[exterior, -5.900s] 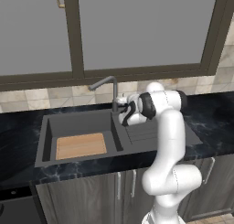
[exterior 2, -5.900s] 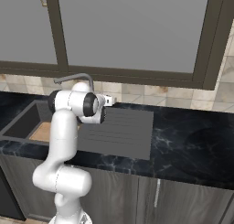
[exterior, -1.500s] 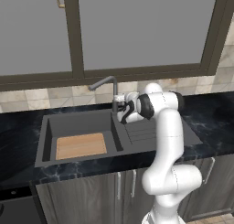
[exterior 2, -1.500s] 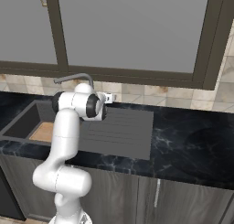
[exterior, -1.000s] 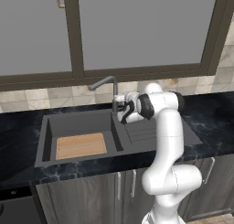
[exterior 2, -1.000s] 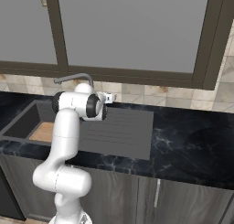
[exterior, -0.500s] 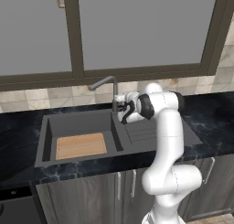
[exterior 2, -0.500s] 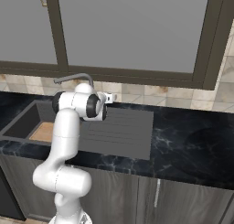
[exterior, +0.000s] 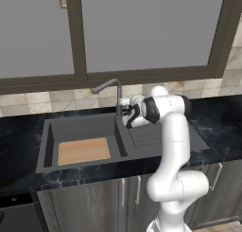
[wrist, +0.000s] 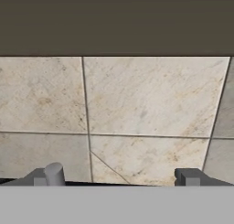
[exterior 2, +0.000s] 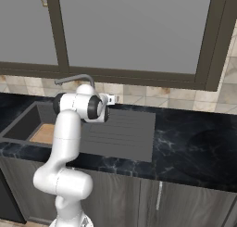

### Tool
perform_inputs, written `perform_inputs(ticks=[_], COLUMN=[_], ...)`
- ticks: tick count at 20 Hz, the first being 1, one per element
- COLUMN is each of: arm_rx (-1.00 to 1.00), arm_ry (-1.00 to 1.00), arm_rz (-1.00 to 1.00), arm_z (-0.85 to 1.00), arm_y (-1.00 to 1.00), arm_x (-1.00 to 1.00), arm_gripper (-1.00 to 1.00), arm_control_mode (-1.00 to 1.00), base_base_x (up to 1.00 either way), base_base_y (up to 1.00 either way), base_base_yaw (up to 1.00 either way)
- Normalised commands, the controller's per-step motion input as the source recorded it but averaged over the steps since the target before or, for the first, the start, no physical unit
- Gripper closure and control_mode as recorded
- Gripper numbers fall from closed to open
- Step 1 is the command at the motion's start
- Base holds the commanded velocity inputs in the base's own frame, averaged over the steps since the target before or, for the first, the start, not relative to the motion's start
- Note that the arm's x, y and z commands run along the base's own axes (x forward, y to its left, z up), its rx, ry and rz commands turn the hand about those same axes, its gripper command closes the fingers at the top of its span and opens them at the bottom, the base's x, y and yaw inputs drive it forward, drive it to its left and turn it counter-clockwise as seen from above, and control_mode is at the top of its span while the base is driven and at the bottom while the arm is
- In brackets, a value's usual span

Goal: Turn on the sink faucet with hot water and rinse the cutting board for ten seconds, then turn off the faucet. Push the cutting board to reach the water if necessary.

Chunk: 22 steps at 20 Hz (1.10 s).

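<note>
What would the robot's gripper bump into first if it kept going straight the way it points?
Probably the tiled wall behind the sink. The gripper faces those beige tiles squarely with its fingers spread, and nothing lies between them. The faucet stands close beside it, so depth is hard to judge.

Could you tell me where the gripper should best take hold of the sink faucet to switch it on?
Probably at the small side lever low on the sink faucet, beside the upright post, since the post and spout arm are fixed. The open gripper already sits right of the post, so coming in sideways from there looks shortest. The lever is too small to make out clearly.
</note>
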Motion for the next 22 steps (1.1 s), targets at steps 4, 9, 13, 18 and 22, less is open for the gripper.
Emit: perform_inputs(ticks=[4, 9, 13, 18, 22], arm_rx=[0.0, 0.0, 0.0, 0.0, 0.0], arm_ry=[0.0, 0.0, 0.0, 0.0, 0.0], arm_rz=[0.0, 0.0, 0.0, 0.0, 0.0], arm_z=[0.0, 0.0, 0.0, 0.0, 0.0], arm_y=[-0.07, -0.07, -0.09, -0.09, -0.05], arm_x=[0.0, 0.0, 0.0, 0.0, 0.0], arm_gripper=[-1.0, -1.0, -1.0, -1.0, -1.0], arm_control_mode=[-1.0, -1.0, -1.0, -1.0, -1.0], base_base_x=[0.0, 0.0, 0.0, 0.0, 0.0], base_base_y=[0.0, 0.0, 0.0, 0.0, 0.0], base_base_yaw=[0.0, 0.0, 0.0, 0.0, 0.0])
